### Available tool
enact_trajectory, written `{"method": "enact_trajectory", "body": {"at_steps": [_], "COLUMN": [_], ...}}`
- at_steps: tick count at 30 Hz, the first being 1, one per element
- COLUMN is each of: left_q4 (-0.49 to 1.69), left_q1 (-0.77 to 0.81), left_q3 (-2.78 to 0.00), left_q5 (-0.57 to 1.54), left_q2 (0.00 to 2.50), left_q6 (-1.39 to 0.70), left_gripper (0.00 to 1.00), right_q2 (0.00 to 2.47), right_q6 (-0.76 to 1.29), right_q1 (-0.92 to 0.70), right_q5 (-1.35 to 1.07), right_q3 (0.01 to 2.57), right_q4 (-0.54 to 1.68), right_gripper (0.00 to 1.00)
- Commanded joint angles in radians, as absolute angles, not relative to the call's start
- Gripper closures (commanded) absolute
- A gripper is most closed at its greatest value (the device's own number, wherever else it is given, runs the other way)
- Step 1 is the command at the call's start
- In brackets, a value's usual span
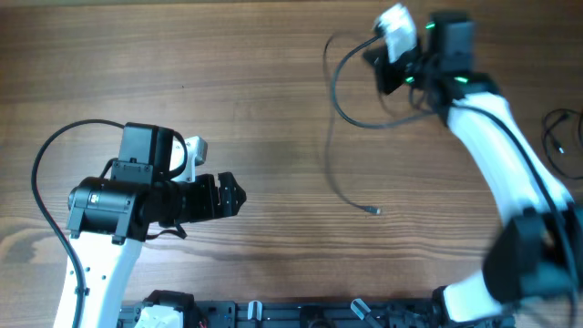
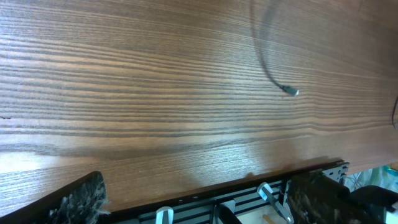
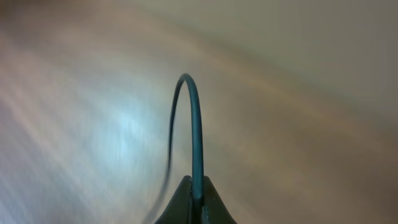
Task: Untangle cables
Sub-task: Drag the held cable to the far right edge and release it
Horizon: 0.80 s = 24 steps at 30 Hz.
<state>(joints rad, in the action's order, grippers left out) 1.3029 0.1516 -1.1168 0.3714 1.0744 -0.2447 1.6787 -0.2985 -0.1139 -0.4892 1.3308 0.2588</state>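
Note:
A thin dark cable [image 1: 333, 91] loops across the table's upper right, and one strand trails down to a small metal plug [image 1: 375, 211]. My right gripper [image 1: 381, 66] is at the top of that loop. In the right wrist view, the right gripper [image 3: 196, 183] is shut on the teal-dark cable [image 3: 198, 130], which arches up and bends back down to the left. My left gripper [image 1: 232, 196] hovers high at the left, open and empty, well apart from the cable. The left wrist view shows the left gripper's fingers [image 2: 81, 202] far apart and the plug [image 2: 290, 91] lying ahead.
Another thin dark cable [image 1: 557, 132] lies at the table's right edge, behind the right arm [image 1: 496, 155]. A black rail with clips [image 1: 301, 314] runs along the front edge. A thick black cable [image 1: 46, 173] arcs from the left arm.

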Motion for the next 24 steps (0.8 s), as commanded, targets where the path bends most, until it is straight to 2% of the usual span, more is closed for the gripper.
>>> {"method": "enact_trajectory", "body": {"at_steps": [1, 5, 10, 14, 19, 24], "left_q4": [1.303, 1.303, 1.303, 1.303, 1.303, 1.308], "left_q1": [0.155, 0.155, 0.155, 0.155, 0.155, 0.155], "left_q3": [-1.124, -1.124, -1.124, -1.124, -1.124, -1.124], "left_q5": [0.369, 0.369, 0.369, 0.369, 0.369, 0.369], "left_q2": [1.074, 1.074, 1.074, 1.074, 1.074, 1.074], "left_q6": [-0.245, -0.239, -0.239, -0.239, -0.239, -0.239], "left_gripper": [0.04, 0.04, 0.04, 0.04, 0.04, 0.04], "right_q2": [1.432, 1.237, 1.167, 1.211, 1.287, 1.421], "right_q6": [-0.287, -0.287, -0.286, -0.146, -0.123, 0.082], "right_q1": [-0.060, 0.115, 0.388, 0.508, 0.625, 0.770], "right_q5": [-0.336, -0.198, -0.179, -0.179, -0.049, 0.001], "right_q3": [1.341, 1.341, 1.341, 1.341, 1.341, 1.341], "right_q4": [0.250, 0.296, 0.297, 0.197, -0.002, -0.041], "right_gripper": [0.96, 0.96, 0.96, 0.96, 0.96, 0.96]}}
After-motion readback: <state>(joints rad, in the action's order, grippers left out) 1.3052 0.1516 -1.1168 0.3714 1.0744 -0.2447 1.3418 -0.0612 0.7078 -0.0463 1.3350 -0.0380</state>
